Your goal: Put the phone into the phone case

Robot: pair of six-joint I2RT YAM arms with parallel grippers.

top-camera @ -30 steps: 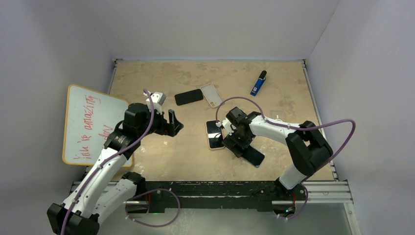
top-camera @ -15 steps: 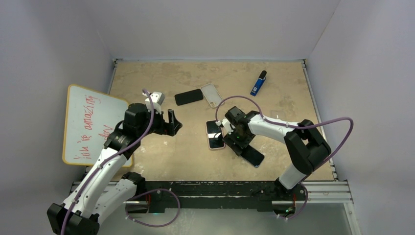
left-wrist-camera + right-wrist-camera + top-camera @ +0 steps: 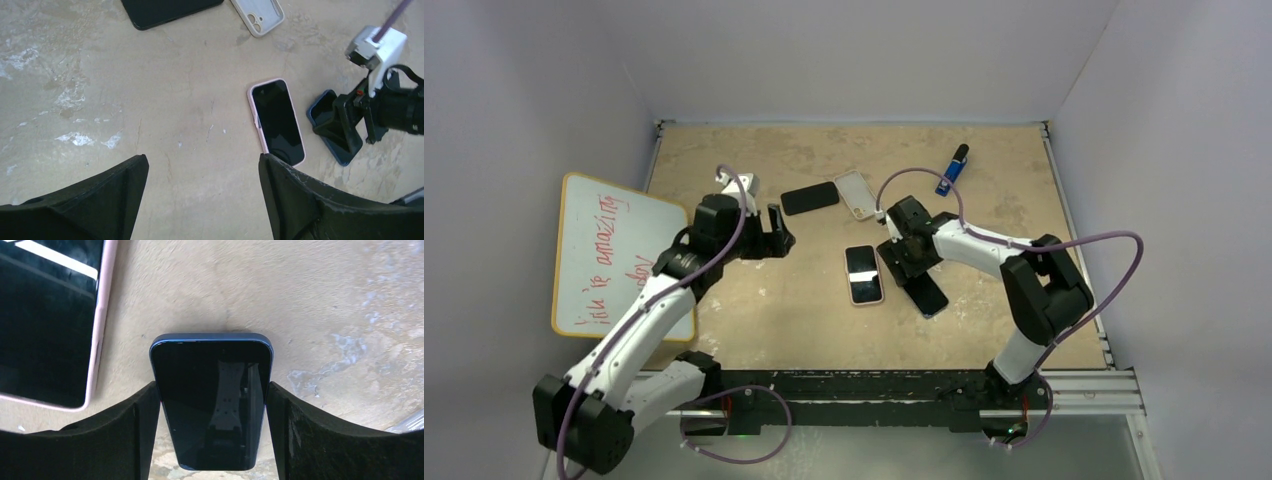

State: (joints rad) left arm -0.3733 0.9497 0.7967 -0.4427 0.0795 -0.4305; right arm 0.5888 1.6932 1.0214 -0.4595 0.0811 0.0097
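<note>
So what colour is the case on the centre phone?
Pale pink case, clearest in right wrist view.

phone [image 3: 931, 298] right of cased phone [image 3: 864, 273], case [image 3: 857, 193] behind

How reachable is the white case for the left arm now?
Likely yes: the left gripper is open and empty, with bare table between it and the white case. The black phone lies close beside the case.

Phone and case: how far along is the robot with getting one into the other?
Not done yet, though a pink-cased phone already lies finished. In hand: the right gripper pinches the blue phone by its sides as it lies flat. Left to do: the empty pale case sits apart beside a black phone, untouched, so the fitting itself has not begun. The left gripper hangs open and empty.
</note>
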